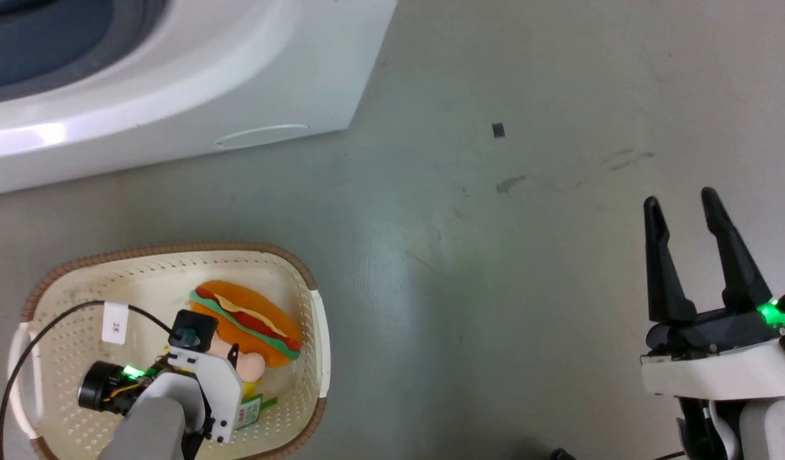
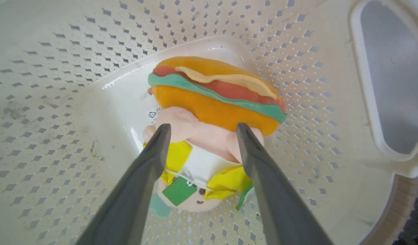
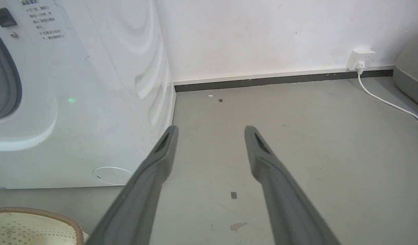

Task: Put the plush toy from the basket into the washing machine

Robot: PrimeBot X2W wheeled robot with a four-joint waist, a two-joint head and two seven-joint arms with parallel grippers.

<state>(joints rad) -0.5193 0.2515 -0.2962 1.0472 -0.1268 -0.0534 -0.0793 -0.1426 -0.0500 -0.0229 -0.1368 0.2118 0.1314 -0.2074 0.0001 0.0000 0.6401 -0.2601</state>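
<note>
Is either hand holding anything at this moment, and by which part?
Nothing is gripped yet. The left hand is open, its fingers straddling the plush toy's pale pink part below the bun. The right hand is open and empty.

Left gripper reaches downward with fingers spread; right gripper hovers, fingers parted.

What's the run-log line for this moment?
phase: pre-grasp | left gripper: open, straddling plush toy in basket | right gripper: open, empty, over floor | washing machine: toy not yet in
</note>
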